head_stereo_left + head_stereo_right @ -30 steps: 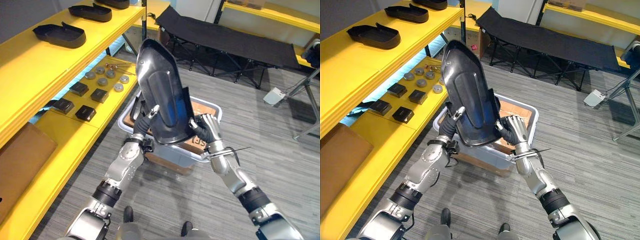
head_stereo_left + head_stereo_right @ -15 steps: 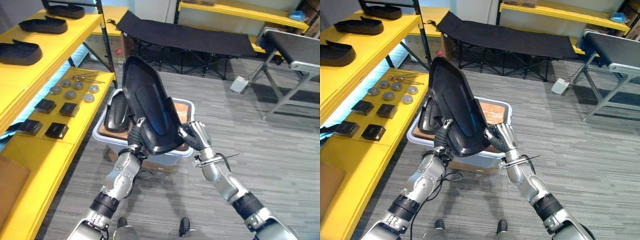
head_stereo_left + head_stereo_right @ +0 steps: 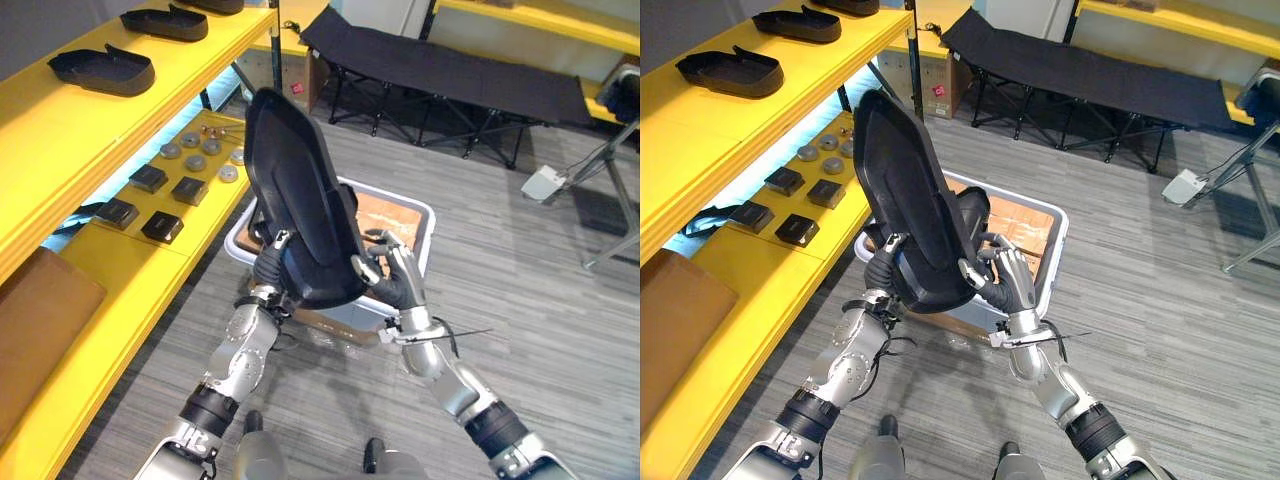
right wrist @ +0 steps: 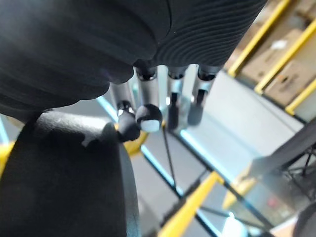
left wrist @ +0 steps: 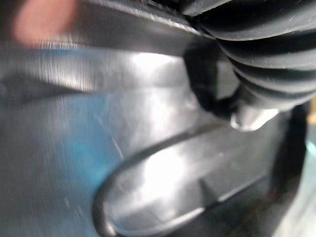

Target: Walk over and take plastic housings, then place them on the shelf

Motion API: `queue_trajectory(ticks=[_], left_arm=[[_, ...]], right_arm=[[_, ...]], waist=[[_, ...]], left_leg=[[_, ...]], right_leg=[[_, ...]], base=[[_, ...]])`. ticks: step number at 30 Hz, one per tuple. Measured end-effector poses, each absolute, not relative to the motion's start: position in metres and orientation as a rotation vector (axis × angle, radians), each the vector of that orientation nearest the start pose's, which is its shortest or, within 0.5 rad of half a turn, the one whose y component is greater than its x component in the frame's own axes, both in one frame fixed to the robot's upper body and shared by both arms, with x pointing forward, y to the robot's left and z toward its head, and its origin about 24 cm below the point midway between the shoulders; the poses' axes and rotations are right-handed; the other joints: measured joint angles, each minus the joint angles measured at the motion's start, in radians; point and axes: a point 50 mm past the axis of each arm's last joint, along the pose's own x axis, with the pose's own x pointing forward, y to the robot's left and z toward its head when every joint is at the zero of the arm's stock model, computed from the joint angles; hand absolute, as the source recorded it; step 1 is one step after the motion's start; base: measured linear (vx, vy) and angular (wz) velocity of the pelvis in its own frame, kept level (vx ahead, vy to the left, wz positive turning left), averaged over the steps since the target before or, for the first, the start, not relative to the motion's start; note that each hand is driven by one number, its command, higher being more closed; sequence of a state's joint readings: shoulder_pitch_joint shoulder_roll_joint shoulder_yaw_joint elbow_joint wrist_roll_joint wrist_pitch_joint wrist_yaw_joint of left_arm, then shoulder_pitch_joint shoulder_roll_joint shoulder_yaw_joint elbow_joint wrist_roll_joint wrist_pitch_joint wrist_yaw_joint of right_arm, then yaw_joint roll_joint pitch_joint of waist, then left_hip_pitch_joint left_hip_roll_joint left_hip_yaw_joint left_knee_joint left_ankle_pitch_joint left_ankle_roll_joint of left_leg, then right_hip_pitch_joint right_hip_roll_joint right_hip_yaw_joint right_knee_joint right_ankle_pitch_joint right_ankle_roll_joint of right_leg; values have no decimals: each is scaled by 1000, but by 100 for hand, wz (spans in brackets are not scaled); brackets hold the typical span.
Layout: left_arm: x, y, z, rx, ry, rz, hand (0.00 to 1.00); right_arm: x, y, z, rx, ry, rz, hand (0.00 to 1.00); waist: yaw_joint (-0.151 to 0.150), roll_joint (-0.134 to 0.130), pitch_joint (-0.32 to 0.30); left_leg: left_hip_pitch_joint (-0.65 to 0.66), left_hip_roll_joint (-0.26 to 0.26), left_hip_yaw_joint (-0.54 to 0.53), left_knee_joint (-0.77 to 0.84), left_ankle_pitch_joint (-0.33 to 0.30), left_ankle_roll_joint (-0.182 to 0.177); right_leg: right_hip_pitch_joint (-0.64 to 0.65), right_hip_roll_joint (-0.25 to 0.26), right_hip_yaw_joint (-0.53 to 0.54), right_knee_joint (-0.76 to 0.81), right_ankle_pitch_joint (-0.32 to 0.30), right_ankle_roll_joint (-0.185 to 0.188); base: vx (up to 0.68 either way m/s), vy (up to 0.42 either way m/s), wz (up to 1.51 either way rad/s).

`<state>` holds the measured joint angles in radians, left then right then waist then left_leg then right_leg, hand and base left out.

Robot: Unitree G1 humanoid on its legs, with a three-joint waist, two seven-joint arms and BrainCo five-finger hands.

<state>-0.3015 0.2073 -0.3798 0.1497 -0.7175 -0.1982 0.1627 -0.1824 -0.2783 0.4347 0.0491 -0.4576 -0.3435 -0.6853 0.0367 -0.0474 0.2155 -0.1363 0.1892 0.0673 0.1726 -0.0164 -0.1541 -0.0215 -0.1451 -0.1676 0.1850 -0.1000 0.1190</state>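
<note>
black plastic housing (image 3: 300, 195) was held upright in the left hand above the grey bin (image 3: 424, 228).
left hand (image 3: 270, 265) pinched its lower rim, thumb in front, fingers behind; right hand was open beside the rim, thumb at the edge; the yellow shelf (image 3: 60, 135) with other housings (image 3: 100, 70) stood to the left.

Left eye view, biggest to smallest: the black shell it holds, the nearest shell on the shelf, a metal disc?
Held shell, enlarged by nearness to the camera
Shelf shell
Metal disc
</note>
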Motion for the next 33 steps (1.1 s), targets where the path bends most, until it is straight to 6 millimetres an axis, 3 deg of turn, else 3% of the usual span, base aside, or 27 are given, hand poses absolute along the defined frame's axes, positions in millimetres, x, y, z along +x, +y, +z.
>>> queue_trajectory(ticks=[5, 10, 14, 19, 24, 26, 29, 32, 33], left_arm=[[284, 93, 83, -287, -187, -89, 100], [278, 119, 76, -116, -225, 142, 100], [270, 154, 80, -66, -282, 388, 100], [260, 172, 89, -83, -371, 498, 100], [239, 183, 85, -108, -396, 556, 100], [230, 181, 86, -129, -400, 550, 100], [211, 184, 87, -142, -405, 549, 100], [191, 197, 93, -142, -432, 627, 100], [184, 204, 95, -131, -444, 675, 100]], right_arm=[[239, -106, 142, -145, -856, -144, 0], [234, -158, 145, -18, -813, -313, 0], [222, -193, 133, 25, -730, -409, 0], [208, -224, 112, 48, -581, -474, 0], [188, -252, 53, 161, -296, -603, 0], [182, -251, 35, 182, -212, -595, 0], [182, -241, 25, 198, -166, -534, 0], [189, -224, 22, 224, -152, -445, 0], [191, -217, 16, 247, -124, -405, 0]], waist=[[-22, 0, 0], [-35, 0, -2], [-54, 1, -4], [-58, 3, -22], [-83, 8, -38], [-85, 11, -39], [-80, 28, -46], [-65, 46, -41], [-46, 54, -39]], left_leg=[[47, -9, 36, -34, 0, 1], [95, -10, 66, -82, 11, 3], [141, -12, 84, -123, 20, 1], [154, -14, 94, -138, 21, -1], [167, -16, 111, -149, 21, -1], [167, -15, 111, -149, 21, -1], [145, -16, 88, -138, 21, -1], [109, -22, 19, -115, 23, -1], [97, -30, -23, -104, 24, -1]], right_leg=[[14, -11, 15, -7, 3, 2], [28, -11, 33, -20, 3, 2], [50, -11, 37, -26, 3, 2], [56, -11, 42, -38, 4, 3], [55, -13, 58, -43, 4, 6], [55, -13, 58, -44, 4, 6], [57, -14, 34, -45, 4, 7], [77, -17, -30, -41, -7, 8], [98, -22, -74, -37, -18, 10]], base=[[66, 13, -14], [36, -3, -14], [29, -8, -7], [10, -1, -4], [8, 3, -9], [0, 0, 0], [-7, -14, 21], [-23, -27, 64], [-29, -33, 79]])
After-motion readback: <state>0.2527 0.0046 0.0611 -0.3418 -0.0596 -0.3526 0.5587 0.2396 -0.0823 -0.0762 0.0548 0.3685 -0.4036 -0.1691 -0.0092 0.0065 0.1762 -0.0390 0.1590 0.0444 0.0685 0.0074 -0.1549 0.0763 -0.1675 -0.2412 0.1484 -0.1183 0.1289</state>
